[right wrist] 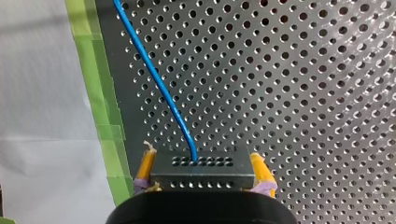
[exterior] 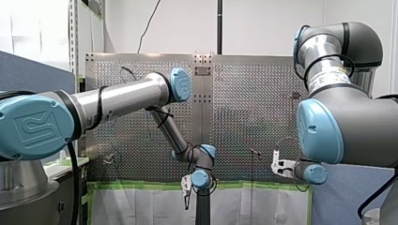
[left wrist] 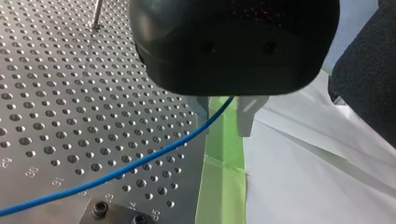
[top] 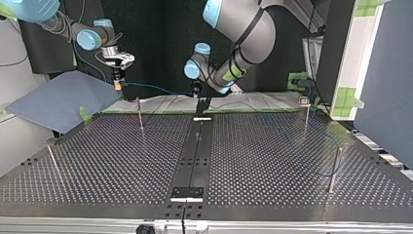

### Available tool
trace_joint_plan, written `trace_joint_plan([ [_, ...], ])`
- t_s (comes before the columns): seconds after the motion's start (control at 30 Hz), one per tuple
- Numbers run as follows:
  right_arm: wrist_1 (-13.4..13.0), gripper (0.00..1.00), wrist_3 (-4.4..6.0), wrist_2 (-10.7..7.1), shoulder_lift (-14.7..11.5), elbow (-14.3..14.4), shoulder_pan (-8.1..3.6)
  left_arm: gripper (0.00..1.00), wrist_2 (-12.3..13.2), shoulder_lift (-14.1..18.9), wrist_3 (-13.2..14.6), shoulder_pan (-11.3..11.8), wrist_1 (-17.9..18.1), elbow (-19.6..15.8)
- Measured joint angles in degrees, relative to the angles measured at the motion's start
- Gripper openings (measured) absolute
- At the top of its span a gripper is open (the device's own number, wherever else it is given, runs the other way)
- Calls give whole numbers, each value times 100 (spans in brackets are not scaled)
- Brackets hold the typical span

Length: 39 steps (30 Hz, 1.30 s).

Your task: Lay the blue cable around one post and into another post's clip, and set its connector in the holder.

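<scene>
– Where is the thin blue cable (right wrist: 159, 84)?
– Its grey block plug (right wrist: 205, 178) is gripped by the right tool (right wrist: 203, 165). The left tool (left wrist: 225, 126) is open around the cable. No metal post (top: 140, 114) is looped yet.

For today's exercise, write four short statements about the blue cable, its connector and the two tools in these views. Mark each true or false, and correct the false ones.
1. My right tool clamps the grey perforated block connector between its yellow pads. True.
2. The connector sits in its holder. False: my right tool holds it in the air, off the perforated metal table.
3. The thin blue cable runs between my left tool's two metal fingers. True.
4. The two tools touch each other. False: the top view shows them apart, with the cable spanning the gap.
</scene>
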Motion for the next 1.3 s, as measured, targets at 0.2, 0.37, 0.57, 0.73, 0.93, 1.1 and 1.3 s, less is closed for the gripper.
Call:
trace_joint_plan([
  [0.2, 4, 0, -1, 1, -1, 0, -14, 0, 3, -2, -2, 3, -13, 0],
  [0.37, 11, 0, -8, 0, 1, 0, -15, 0, 25, 1, -21, 4, -8, -1],
  [0.57, 20, 0, -11, 0, 0, 0, -16, 0, 154, 0, -20, 4, -7, -1],
  [0.73, 26, 0, -11, 25, 0, 0, -25, 0, 180, 3, 42, -13, -12, 1],
  [0.93, 46, 0, -29, 176, -6, 0, -101, 0, 176, 27, 271, -93, -10, 41],
  [1.1, 73, 0, -55, 222, -21, 0, -212, 0, 131, 179, 353, -173, -36, 55],
  [1.3, 92, 0, -60, 234, -131, 0, -373, 0, 17, 495, 400, -302, -64, 58],
])
